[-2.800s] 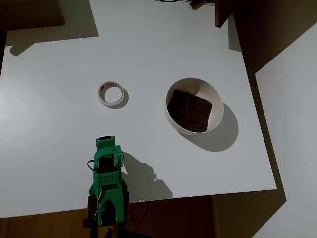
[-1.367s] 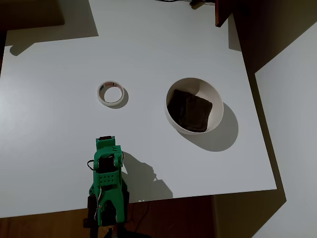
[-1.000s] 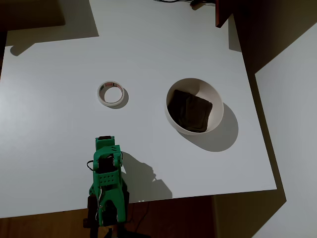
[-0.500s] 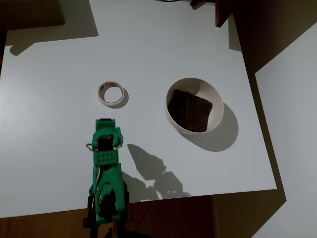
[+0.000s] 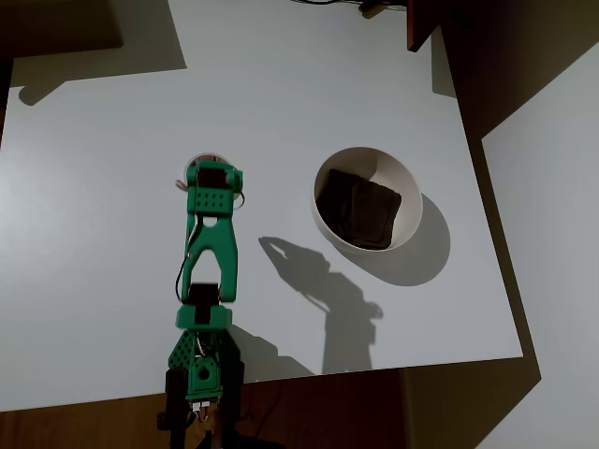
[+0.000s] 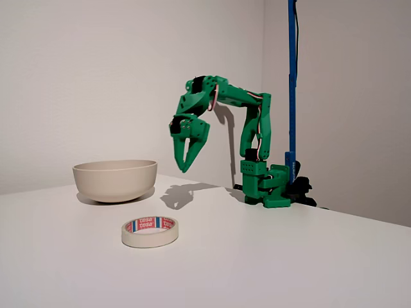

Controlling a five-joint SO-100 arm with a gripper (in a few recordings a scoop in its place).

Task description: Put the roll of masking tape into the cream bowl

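Overhead, arm hides tape point(image 6: 149, 231); sideways, end effector point(image 6: 187, 160) hangs above, shut, empty.

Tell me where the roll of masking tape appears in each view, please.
Overhead view: the roll of masking tape is left of centre, mostly hidden under the green arm's head.
Fixed view: it lies flat on the table, low and left of centre.
Shared landmark: the cream bowl.

A white table point(image 5: 112, 309) fills the overhead view under hard light that casts sharp, dark shadows across it, with dark brown floor point(image 5: 487, 84) showing past its edges. In the fixed view plain pale walls point(image 6: 96, 77) meet at a corner, where a blue vertical pole point(image 6: 292, 77) rises.
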